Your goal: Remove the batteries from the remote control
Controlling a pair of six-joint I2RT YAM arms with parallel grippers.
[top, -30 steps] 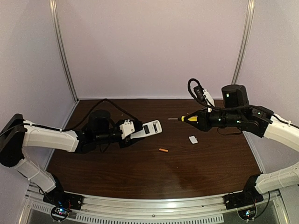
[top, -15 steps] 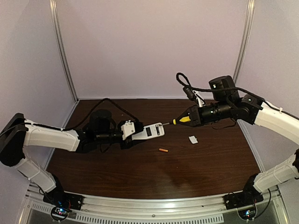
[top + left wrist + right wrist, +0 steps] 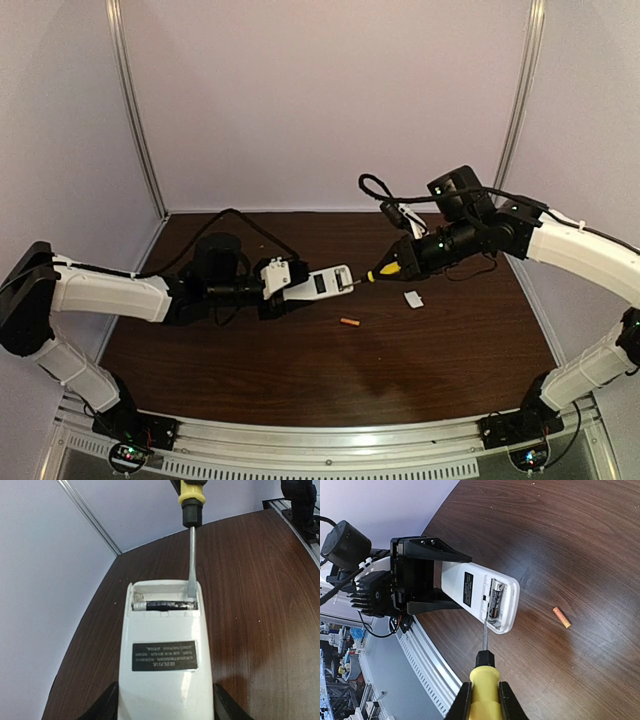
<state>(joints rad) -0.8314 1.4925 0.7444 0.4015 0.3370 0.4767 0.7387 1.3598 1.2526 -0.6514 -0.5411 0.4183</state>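
Looking along the left wrist view, the open compartment [image 3: 165, 591] at the far end of the flat white plastic remote control [image 3: 165, 650] shows one dark cylindrical battery [image 3: 162, 606], with the steel tip of the yellow-handled screwdriver [image 3: 192, 555] at one end of it. The top view is too small to show this. The top and right wrist views alone show the orange-copper battery [image 3: 349, 322] lying loose on the dark wooden surface [image 3: 300, 380], near the small white cover piece [image 3: 413, 298]. The left fingers [image 3: 106, 707] clamp the remote's sides, holding it off the surface. The right fingers [image 3: 461, 702] grip the screwdriver's handle.
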